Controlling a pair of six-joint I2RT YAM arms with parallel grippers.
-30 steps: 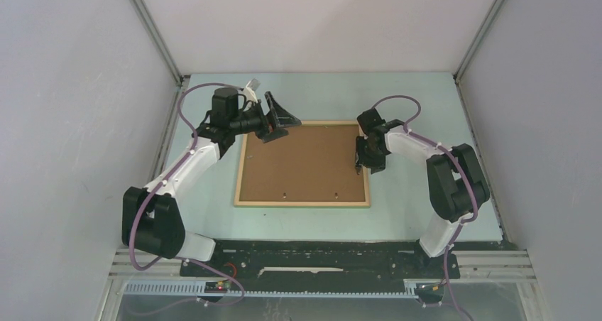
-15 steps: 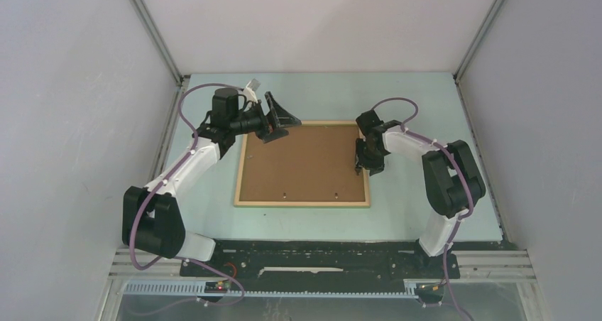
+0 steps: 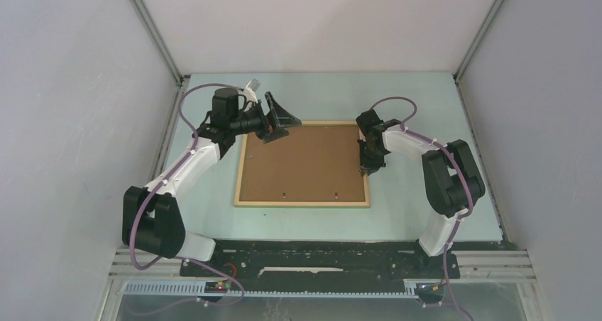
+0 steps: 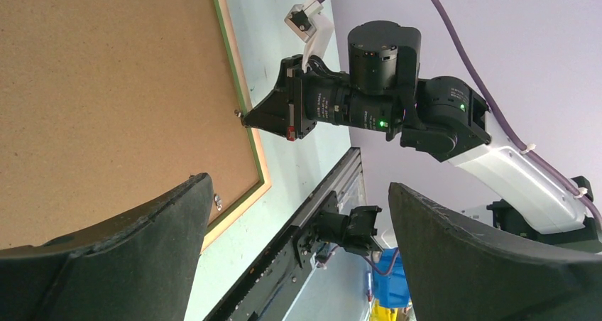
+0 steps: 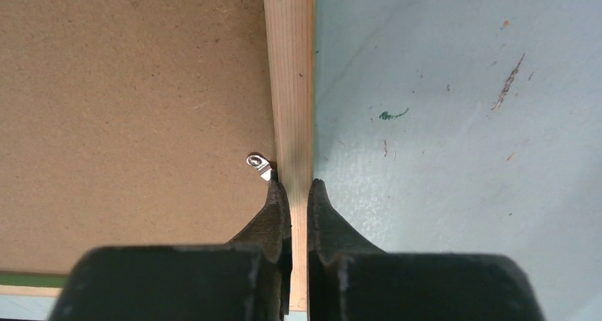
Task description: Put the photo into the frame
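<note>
Underside of the photo [image 3: 302,163] hidden

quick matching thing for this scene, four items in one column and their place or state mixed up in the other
1 left claw
2 right claw
3 photo
4 metal tab

a shut on the right rail of the frame
b brown back up, inside the frame
c silver, by the rail's inner edge
d wide open, near the frame's far left corner

Pairs: 1-d, 2-a, 3-b, 4-c

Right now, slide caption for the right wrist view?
Right gripper pinches the wooden rail of the frame beside a small metal clip; photo lies inside, brown back up.
</note>
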